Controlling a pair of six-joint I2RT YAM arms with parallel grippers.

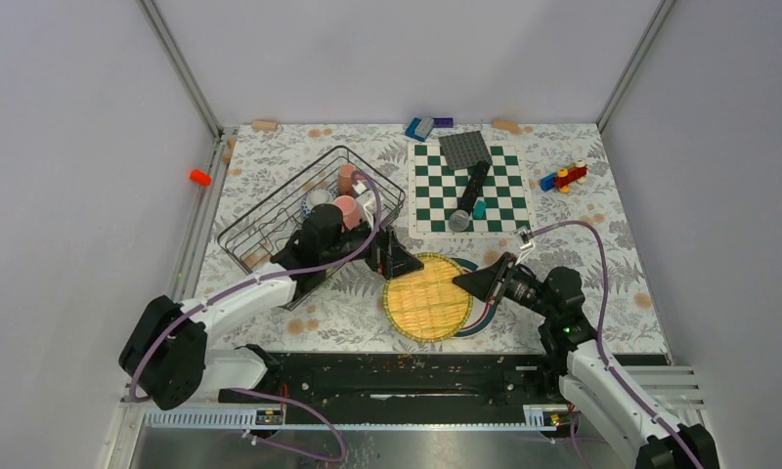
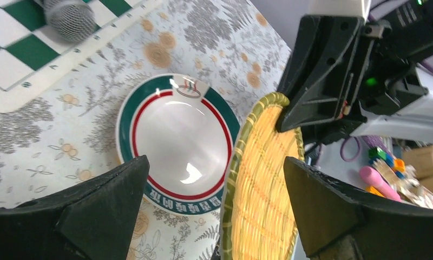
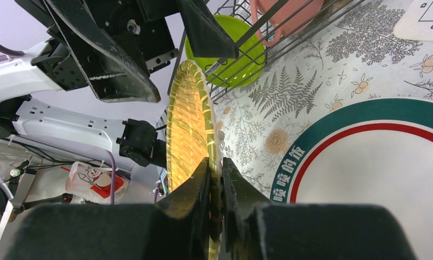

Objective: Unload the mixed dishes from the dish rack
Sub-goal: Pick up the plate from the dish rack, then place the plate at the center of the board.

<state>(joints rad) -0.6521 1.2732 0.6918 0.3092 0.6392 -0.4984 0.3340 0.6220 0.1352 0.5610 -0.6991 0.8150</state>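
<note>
The dark wire dish rack point(image 1: 270, 230) stands at the left and holds a pink mug point(image 1: 346, 210), a small patterned bowl point(image 1: 317, 198) and a lime-green plate point(image 3: 230, 49). A yellow-orange woven plate point(image 1: 428, 295) is held in the air partly above a white plate with a green-red rim point(image 1: 483, 315). My right gripper point(image 1: 462, 282) point(image 3: 215, 162) is shut on the yellow plate's point(image 3: 187, 124) right rim. At that plate's far left edge my left gripper point(image 1: 405, 262) point(image 2: 216, 161) stands wide open, its jaws on either side of the yellow plate point(image 2: 263, 184) without touching it. The white plate point(image 2: 182, 143) lies flat on the table.
A green-white chessboard point(image 1: 504, 176) at the back carries a microphone point(image 1: 468, 198), a grey studded plate point(image 1: 464, 149) and a small teal piece point(image 1: 479, 208). Toy blocks point(image 1: 563, 178) lie at the far right. More blocks point(image 1: 421, 127) sit by the back wall.
</note>
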